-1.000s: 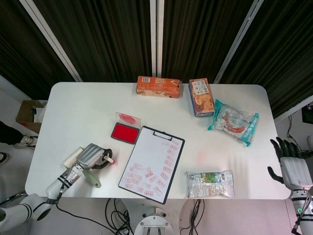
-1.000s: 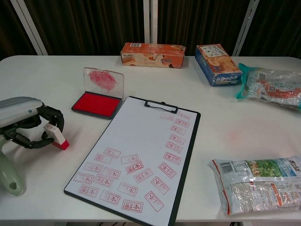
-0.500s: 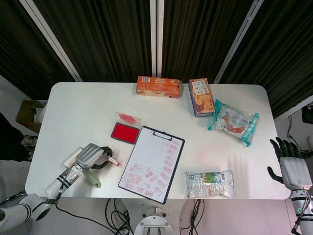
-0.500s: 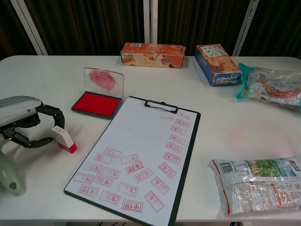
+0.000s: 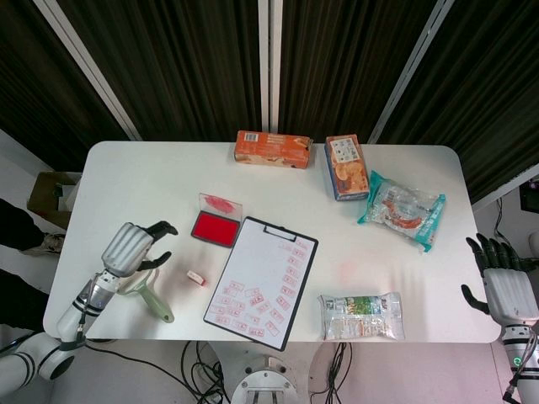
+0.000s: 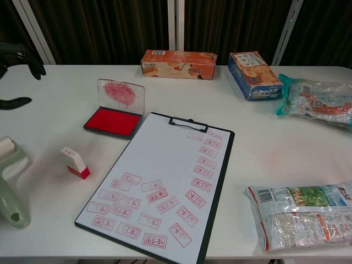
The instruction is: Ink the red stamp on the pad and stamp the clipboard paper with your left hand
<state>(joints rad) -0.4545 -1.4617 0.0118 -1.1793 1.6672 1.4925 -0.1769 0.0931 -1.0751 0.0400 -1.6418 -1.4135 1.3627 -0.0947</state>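
**Left hand lifts off the stamp**

Half a second ago the left hand [image 5: 130, 247] curled around the red stamp [image 6: 75, 163]; now it has drawn up and back toward the left edge of the frame, fingers spread and holding nothing. In the chest view only its dark fingertips [image 6: 22, 55] show, at the upper left corner.

The stamp stands alone on the white table [image 5: 143, 181], tilted, red base down, in the lower left of the chest view, between the lint roller [image 6: 10, 190] at the far left and the clipboard [image 6: 165, 181]. In the head view it is a small pale piece just left of the clipboard's lower half.

The ink pad [image 6: 113, 121] sits open above the stamp, its smeared clear lid upright, its corner close beside the clipboard's top left corner. The clipboard paper carries rows of red marks along its right and lower parts.

The right hand [image 5: 505, 282] hangs at the lower right edge of the head view, off the table, fingers extended and apart, empty.

An orange box [image 5: 272, 149], a blue box [image 5: 346, 167] and two snack bags [image 5: 402, 208] [image 5: 362, 316] lie across the upper and right parts.
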